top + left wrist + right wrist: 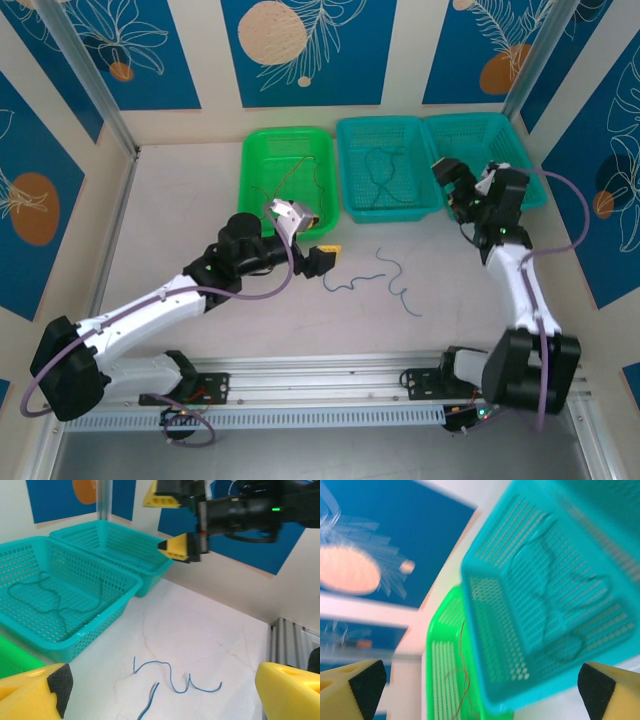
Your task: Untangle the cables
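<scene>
**Location.** Two blue cables (352,281), thin and curly, lie loose on the table (200,190) in front of the baskets, just ahead of the left hand (324,258). From above they appear apart. The left wrist view brings their ends close, so contact cannot be confirmed. A teal-green cable (378,182) lies looped in the middle teal basket (342,165). A red-brown cable (300,178) lies in the green basket (246,175).

**Hands.** The left hand is spread wide with nothing held. The right hand (169,522) is raised near the teal baskets, fingers apart, nothing held.

**Handling assessment.** The strands look near weightless, limp yet springy. They lie almost flat, so pads are likely to skate over them. A raised hump mid-strand probably offers the best purchase, while a pinch at a free end risks the wire slipping out. A light pull should suffice, though a snag would drag the neighbouring strand along.
</scene>
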Controlling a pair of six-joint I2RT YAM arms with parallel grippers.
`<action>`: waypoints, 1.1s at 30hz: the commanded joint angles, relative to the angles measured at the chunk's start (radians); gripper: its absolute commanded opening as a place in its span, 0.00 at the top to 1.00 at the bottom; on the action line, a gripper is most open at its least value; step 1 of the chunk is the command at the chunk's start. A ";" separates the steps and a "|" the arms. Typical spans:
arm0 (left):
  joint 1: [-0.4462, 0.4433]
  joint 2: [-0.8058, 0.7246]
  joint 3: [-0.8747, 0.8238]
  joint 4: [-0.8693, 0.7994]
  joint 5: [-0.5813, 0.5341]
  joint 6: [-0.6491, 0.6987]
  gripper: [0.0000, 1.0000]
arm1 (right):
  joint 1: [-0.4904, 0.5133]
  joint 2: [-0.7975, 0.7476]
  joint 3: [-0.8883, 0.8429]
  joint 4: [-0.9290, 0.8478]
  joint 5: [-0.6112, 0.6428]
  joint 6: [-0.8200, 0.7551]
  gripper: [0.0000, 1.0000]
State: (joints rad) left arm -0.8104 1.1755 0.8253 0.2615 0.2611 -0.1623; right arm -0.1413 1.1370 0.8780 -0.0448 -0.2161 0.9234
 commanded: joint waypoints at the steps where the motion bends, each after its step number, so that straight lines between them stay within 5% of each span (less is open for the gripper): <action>1: -0.008 0.012 -0.008 -0.042 -0.069 -0.003 0.05 | 0.122 -0.125 -0.056 -0.151 0.060 -0.143 0.00; 7: -0.007 0.025 -0.009 -0.054 -0.080 0.027 0.05 | 0.455 -0.162 -0.064 -0.414 0.316 -0.213 0.01; 12: -0.007 0.029 -0.010 -0.051 -0.078 0.029 0.05 | 0.570 -0.080 -0.059 -0.635 0.543 -0.120 0.07; 20: -0.007 0.049 0.009 -0.078 -0.043 0.041 0.05 | 0.569 0.056 -0.156 -0.542 0.512 -0.091 0.10; 28: -0.008 0.060 0.017 -0.083 -0.042 0.047 0.06 | 0.512 0.215 -0.170 -0.440 0.503 -0.082 0.49; 33: -0.007 0.063 0.013 -0.082 -0.041 0.042 0.06 | 0.499 0.281 -0.181 -0.392 0.496 -0.072 0.58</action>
State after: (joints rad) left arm -0.8104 1.2339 0.8230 0.1806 0.2050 -0.1303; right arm 0.3637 1.3933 0.7147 -0.4778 0.2775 0.8375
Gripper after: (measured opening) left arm 0.943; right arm 0.424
